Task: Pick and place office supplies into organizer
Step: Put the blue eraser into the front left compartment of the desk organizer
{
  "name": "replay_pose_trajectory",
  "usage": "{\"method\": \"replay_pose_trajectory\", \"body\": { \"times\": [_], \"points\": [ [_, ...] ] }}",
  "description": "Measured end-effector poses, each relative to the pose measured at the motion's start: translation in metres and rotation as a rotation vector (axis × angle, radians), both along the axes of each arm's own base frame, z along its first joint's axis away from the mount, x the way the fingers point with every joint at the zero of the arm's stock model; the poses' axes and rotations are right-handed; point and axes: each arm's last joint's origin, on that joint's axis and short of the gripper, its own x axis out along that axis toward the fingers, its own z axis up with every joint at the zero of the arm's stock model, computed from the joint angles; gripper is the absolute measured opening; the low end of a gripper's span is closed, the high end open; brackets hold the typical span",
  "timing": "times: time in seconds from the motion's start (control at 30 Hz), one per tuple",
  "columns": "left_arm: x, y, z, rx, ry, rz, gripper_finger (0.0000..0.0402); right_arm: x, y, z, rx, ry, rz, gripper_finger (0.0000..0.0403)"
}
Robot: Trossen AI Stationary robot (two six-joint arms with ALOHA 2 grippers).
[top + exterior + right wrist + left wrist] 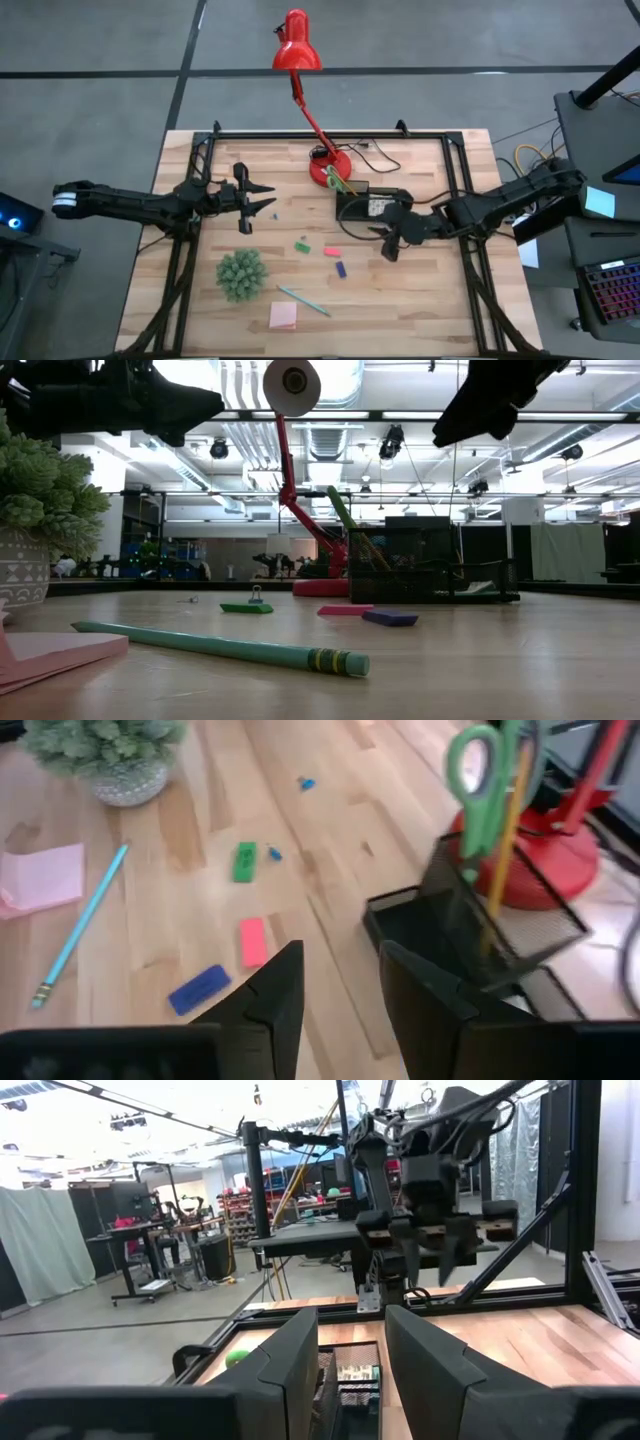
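The black mesh organizer [365, 205] stands by the red lamp base. Green-handled scissors [470, 780] and a wooden pencil [508, 830] stand upright in its cup. On the table lie a green piece [302, 245], a pink piece [332, 252], a purple piece [341, 269], a teal pen [303, 300] and a pink sticky pad [283, 316]. A light-blue pad shows beyond the table's right side. My right gripper [390, 240] hovers open just near of the organizer, above the table. My left gripper [262, 198] is open in the air over the table's left half, pointing toward the organizer.
A red desk lamp [330, 165] stands behind the organizer, its arm reaching past the far edge. A fuzzy green plant in a pot [241, 273] sits left of the pen. A tiny blue bit [307, 783] lies on the wood. A black frame rims the table.
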Motion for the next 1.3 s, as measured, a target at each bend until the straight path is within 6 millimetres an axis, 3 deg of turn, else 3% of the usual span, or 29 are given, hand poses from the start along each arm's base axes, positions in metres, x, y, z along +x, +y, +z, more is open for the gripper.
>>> {"method": "replay_pose_trajectory", "body": {
  "times": [0.2, 0.4, 0.63, 0.87, 1.07, 1.3],
  "points": [
    [0.000, 0.000, 0.000, -0.003, 0.000, -0.001, 0.0107, 0.024, 0.009, -0.020, 0.009, 0.007, 0.004, 0.0123],
    [0.000, 0.000, 0.000, -0.003, 0.000, -0.001, 0.0107, 0.042, 0.015, -0.041, 0.118, 0.044, -0.111, 0.0111],
    [0.000, 0.000, 0.000, -0.002, 0.001, -0.001, 0.0107, 0.061, 0.022, -0.048, 0.243, 0.032, -0.242, 0.0104],
    [0.000, 0.000, -0.001, -0.001, 0.002, 0.000, 0.0107, 0.086, 0.036, -0.045, 0.356, 0.133, -0.198, 0.0150],
    [0.000, 0.000, 0.000, 0.000, 0.002, 0.000, 0.0107, 0.104, 0.046, -0.048, 0.325, 0.314, -0.289, 0.0197],
    [0.000, 0.000, -0.001, -0.001, 0.006, 0.000, 0.0107, 0.122, 0.067, -0.050, 0.333, 0.392, -0.377, 0.0205]
  ]
}}
